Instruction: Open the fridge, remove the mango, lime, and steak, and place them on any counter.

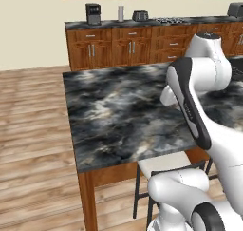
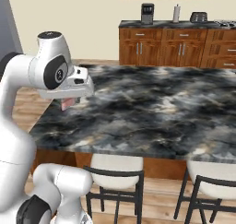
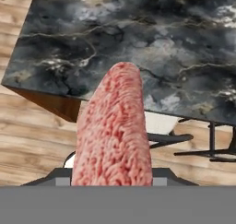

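Currently the jaws point(image 2: 68, 102) are clenched on the steak point(image 3: 115, 131), which hangs above the near left corner of the table point(image 2: 152, 112), apparently carried there for set-down. The slab projects forward from the jaws, long axis toward the marbled top. The stone beneath appears unobstructed. Two stools point(image 2: 115, 170) stand under the near edge, below the working height. A coffee maker point(image 2: 147, 13) stands on the far wall counter, well apart.

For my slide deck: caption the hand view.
The tool holds the steak out toward the marbled island counter, a stool below its edge.
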You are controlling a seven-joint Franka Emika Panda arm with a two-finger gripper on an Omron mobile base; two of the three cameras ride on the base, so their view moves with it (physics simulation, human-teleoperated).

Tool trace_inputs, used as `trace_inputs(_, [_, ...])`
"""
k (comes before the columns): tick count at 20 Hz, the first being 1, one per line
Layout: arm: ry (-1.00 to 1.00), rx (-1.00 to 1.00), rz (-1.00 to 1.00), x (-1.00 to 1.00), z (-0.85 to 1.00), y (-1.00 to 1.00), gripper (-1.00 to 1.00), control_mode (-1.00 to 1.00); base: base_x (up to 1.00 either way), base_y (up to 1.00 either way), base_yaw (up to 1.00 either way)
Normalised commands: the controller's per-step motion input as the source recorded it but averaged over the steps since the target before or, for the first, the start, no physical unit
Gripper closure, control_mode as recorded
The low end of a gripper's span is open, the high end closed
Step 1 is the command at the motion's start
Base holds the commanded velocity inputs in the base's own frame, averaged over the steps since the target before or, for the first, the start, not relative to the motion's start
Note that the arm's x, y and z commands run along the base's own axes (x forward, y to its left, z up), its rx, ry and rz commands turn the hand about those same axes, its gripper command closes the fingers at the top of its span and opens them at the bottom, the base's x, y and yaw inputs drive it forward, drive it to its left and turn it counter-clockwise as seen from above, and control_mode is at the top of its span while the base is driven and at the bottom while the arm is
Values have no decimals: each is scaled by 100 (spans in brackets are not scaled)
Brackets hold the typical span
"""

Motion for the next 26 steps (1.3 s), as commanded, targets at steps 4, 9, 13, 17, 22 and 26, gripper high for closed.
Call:
trace_inputs(4, [1,0,3,59,-79,0,100,-100,0,0,0])
trace_inputs(9, [0,0,6,81,-67,0,100,-100,0,0,0])
trace_inputs(13, [-2,4,6,77,-65,0,100,-100,0,0,0])
trace_inputs(17, [0,3,3,74,-57,0,100,-100,0,0,0])
trace_inputs(22, [0,0,1,63,-64,3,100,-100,0,0,0])
trace_inputs(26, [0,-1,0,38,-66,20,100,-100,0,0,0])
